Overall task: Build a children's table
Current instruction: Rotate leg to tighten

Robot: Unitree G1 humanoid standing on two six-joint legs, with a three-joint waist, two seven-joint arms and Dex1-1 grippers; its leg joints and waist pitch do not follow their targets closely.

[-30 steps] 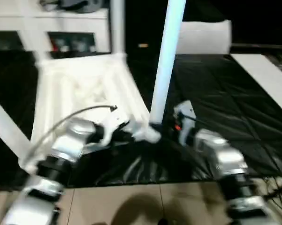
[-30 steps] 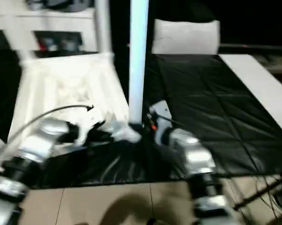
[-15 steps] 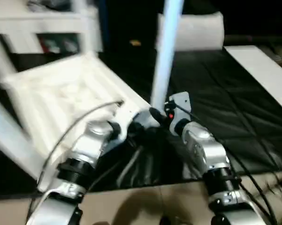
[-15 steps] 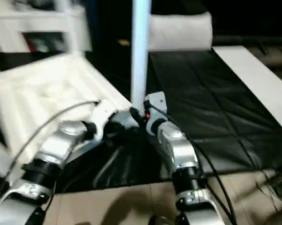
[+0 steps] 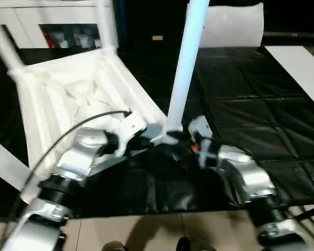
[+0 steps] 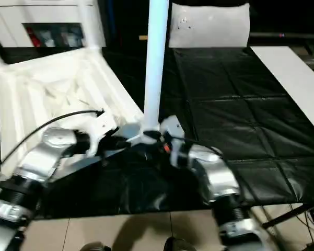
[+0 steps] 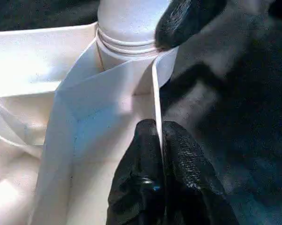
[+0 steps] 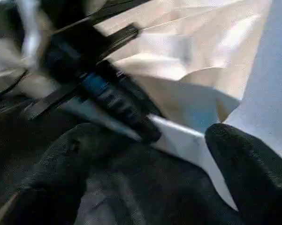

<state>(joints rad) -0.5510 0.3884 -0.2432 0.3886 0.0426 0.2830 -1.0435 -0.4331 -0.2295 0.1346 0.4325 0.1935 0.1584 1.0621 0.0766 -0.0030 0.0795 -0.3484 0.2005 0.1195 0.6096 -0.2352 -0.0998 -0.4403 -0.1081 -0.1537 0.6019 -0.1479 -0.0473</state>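
Your children's table lies upside down on the black-covered work table, ribbed underside up, filling the 9 to 11 o'clock part of the head view. One leg stands upright in the near corner socket, dead centre of the view, running up toward 12. Two more legs rise from the far corners at 10 to 11 o'clock, and a fourth angles off at 8 o'clock.

Your left gripper is pinched on the table's thin edge wall just beside that socket: the wrist view shows one black finger on each side of the wall, narrow gap, plastic between them. In the head view it sits at 7 o'clock of the leg's base.

Your right gripper is at 4 o'clock of the leg's base, fingers spread wide, nothing clamped. One pad is close to the leg's lower end; I can't tell if it touches.

White cabinet at 11 o'clock, a white block at 1 o'clock, behind the table.
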